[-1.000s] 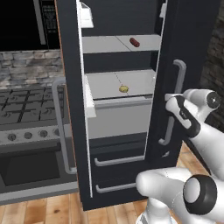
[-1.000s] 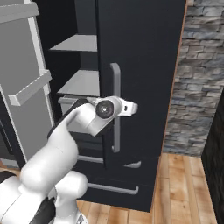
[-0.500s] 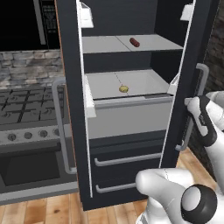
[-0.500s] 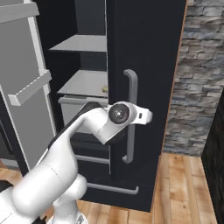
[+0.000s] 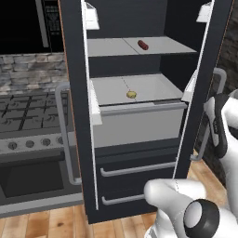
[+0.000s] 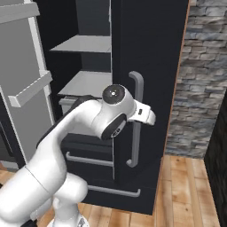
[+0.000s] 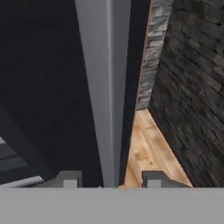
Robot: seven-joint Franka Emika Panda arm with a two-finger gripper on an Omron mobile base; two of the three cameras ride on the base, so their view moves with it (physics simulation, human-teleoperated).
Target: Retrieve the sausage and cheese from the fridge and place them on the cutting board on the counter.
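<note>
- Standing early in the task: tall black two-door fridge (image 5: 139,139) with both doors swung open, light grey shelves showing inside.
- Resting on the upper shelf (image 5: 139,46), towards the back: small dark red sausage (image 5: 143,44), short and round-ended, untouched.
- Lying on the lower shelf, above a grey drawer front (image 5: 139,123): small pale yellow cheese lump (image 5: 131,94), also untouched.
- Open around the long vertical silver handle (image 6: 137,119) of the right-hand door: two-finger tool (image 7: 110,179), one grey fingertip on each side of the bar, seen close in the hand view.
- Judging from this, door opening about finished; nothing picked up yet.
- Remaining: moving away from the handle, reaching in for each food item, carrying both to the cutting board.
- Flanking the fridge: grey stove (image 5: 28,139) to the left, stone wall (image 6: 199,80) to the right.
</note>
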